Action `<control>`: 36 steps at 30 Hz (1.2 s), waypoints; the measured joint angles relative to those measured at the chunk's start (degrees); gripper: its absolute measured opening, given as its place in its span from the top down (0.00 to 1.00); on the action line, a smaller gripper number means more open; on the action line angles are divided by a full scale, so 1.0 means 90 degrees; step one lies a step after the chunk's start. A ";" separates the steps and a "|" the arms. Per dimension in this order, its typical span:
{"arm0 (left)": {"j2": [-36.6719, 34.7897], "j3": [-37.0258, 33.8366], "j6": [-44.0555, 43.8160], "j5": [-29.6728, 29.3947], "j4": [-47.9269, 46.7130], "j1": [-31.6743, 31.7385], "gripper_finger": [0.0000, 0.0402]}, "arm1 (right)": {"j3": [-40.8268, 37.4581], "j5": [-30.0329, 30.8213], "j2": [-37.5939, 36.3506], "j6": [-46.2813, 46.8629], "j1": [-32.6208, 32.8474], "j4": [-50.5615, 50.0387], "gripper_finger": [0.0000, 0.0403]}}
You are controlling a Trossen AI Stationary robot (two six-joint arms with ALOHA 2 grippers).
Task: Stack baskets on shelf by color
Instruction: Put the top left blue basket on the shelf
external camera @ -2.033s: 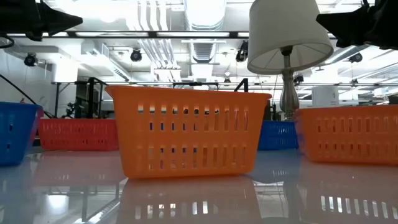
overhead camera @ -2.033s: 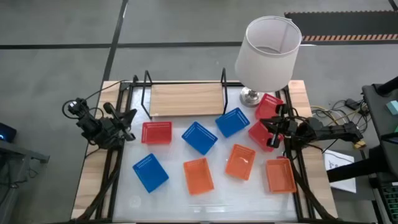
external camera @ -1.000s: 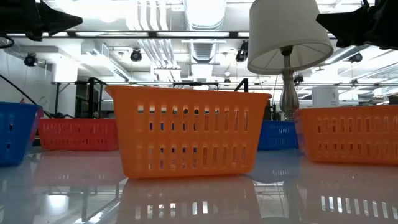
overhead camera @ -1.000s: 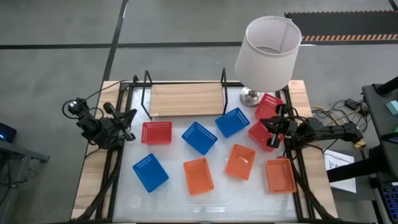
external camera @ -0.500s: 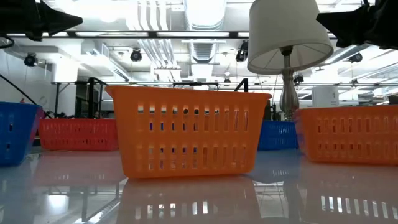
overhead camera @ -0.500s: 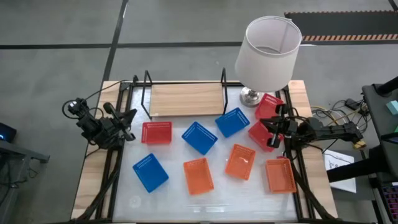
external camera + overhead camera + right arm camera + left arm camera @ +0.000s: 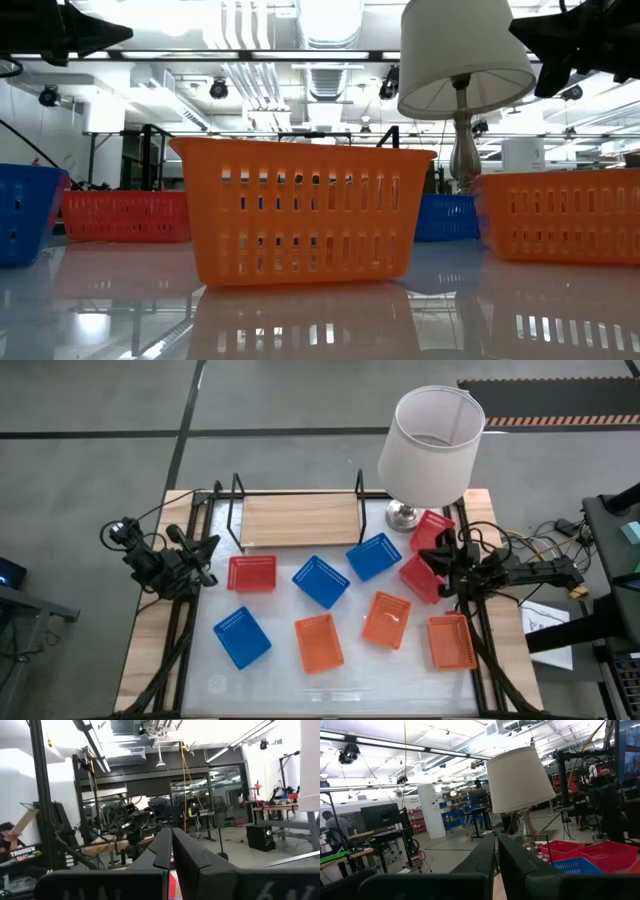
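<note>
My left claw sits at the table's left edge, fingers pressed together and holding nothing. My right claw hovers at the right edge above two red baskets, also clenched shut on nothing, as far as the wrist view shows.

The shelf lies along the far edge, its wooden board bare. A lamp stands just beside its right end, its shade overhanging the far right corner.

Nine baskets lie scattered singly on the table:
- A third red basket lies near my left claw.
- The blue baskets lie across the middle and near left.
- The orange baskets occupy the near right; one touches the right edge.
</note>
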 joint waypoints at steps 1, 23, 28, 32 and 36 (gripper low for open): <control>0.0000 0.0000 0.0001 0.0000 0.0000 0.0002 0.98 | 0.0034 0.0000 0.0019 0.0254 0.0000 -0.0025 0.98; 0.0002 0.0453 -0.6001 0.3143 0.0333 0.0004 0.98 | 0.3336 0.1948 0.3711 0.1564 0.0002 -0.0094 0.98; 0.0002 0.0717 -0.5842 0.3519 0.0331 0.0004 0.98 | 0.4171 0.1781 0.4373 0.1251 0.0000 -0.0731 0.98; 0.0291 0.1113 -0.5752 0.3047 0.0322 0.0004 0.98 | 0.4875 0.1720 0.4798 0.1322 0.0002 -0.2128 0.98; 0.0922 0.1657 -0.5394 0.2406 0.0329 0.0004 0.98 | 0.5759 0.1739 0.5094 0.1350 0.0002 -0.3444 0.98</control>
